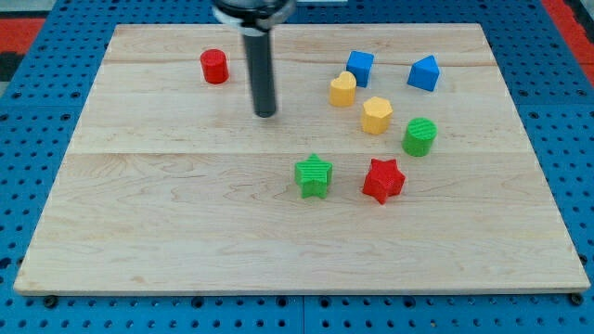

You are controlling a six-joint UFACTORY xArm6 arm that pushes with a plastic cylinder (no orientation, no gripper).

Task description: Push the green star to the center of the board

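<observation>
One dark rod comes down from the view's top edge, and my tip [265,114] rests on the wooden board [167,232] with no block touching it; it is a plain rod end, with no jaws to open or close. The green star [314,175] lies below my tip and a little toward the view's right, well apart from it, with bare wood between the two. The star sits close to the middle of the board, slightly toward the view's right.

Eight blocks are on the board in all, and I place the others from the green star. One red star [383,180] lies just to its right, near but not touching. One green cylinder [419,136] stands further right and higher, above and to the right of the red star. Two yellow blocks lie up and to the right of the green star: a yellow hexagon [377,115] and, higher and a bit left of it, a yellow block with a rounded top [342,89]. Two blue blocks sit higher still: a blue cube [360,67] and, to its right, a blue triangular block [424,73]. One red cylinder [214,67] stands far up and to the left of the green star, to the left of the rod.
</observation>
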